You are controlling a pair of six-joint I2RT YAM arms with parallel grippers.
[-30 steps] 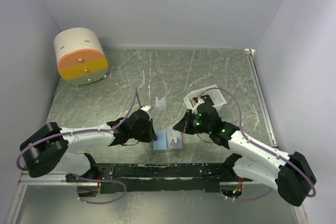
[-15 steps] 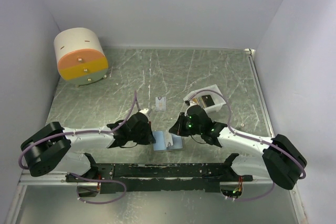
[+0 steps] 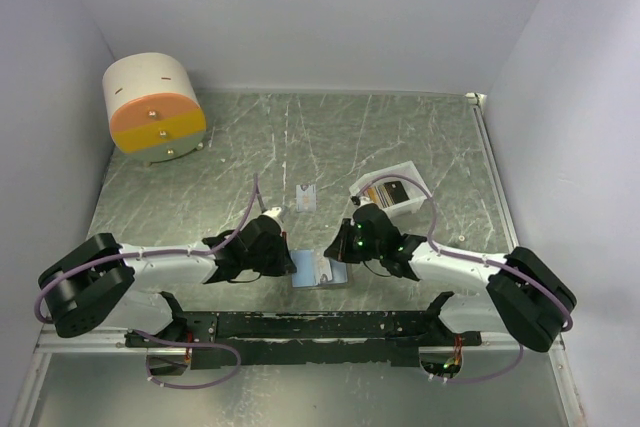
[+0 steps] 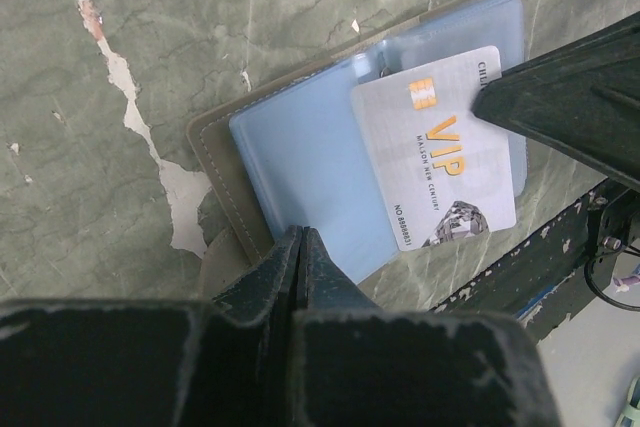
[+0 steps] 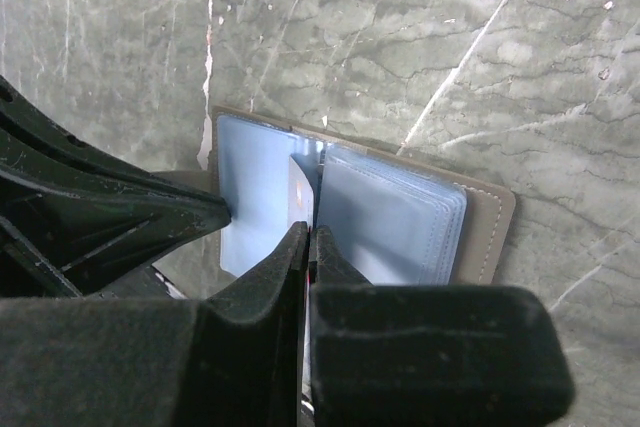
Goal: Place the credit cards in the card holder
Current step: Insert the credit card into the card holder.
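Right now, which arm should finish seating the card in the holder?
Right. The right gripper is shut on the VIP card, which lies over the blue pages of the open card holder. The left gripper is shut with its tips at the holder's edge, likely steadying it.

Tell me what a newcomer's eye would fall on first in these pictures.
The open wallet, light blue inside, lies at the near edge of the table between both arms. The right gripper pinches a silver VIP card over its sleeves, and the left gripper is shut at the wallet's edge. In the far left corner stands a big cream-and-orange drum.
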